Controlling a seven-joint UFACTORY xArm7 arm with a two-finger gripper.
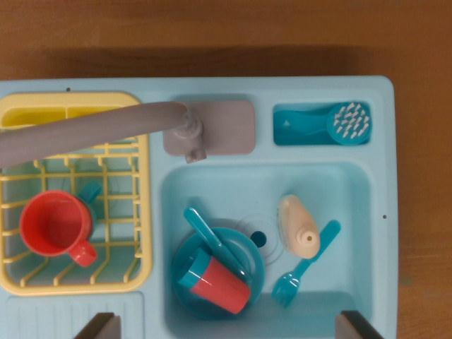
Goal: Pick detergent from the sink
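Looking straight down through the wrist view, I see a pale blue toy sink [381,141] sitting on a brown wooden table [212,35]. The detergent [298,225], a cream-coloured bottle with its nozzle end pointing toward the bottom of the frame, lies on its side in the basin, to the right of the drain [258,238]. I can make out no label or writing on it, nor any brand mark anywhere on the set.

Just beside the bottle, touching or nearly touching its lower end, lies a teal fork [305,265], tines down-left. On the basin's left sits a teal plate [244,254] carrying a red cup [219,285] with a teal rim, tipped on its side, and a teal utensil [208,235] slanting across the plate.

A grey faucet [92,128] swings out over the yellow dish rack [141,212] on the wrist view's left, where a red mug [56,226] rests. A teal scrub brush [349,123] with white bristles lies in the small compartment at upper right.

Two dark fingertips of the gripper [229,326] peek in at the bottom edge, set wide apart: the jaws stand open, holding nothing, well clear of the bottle.
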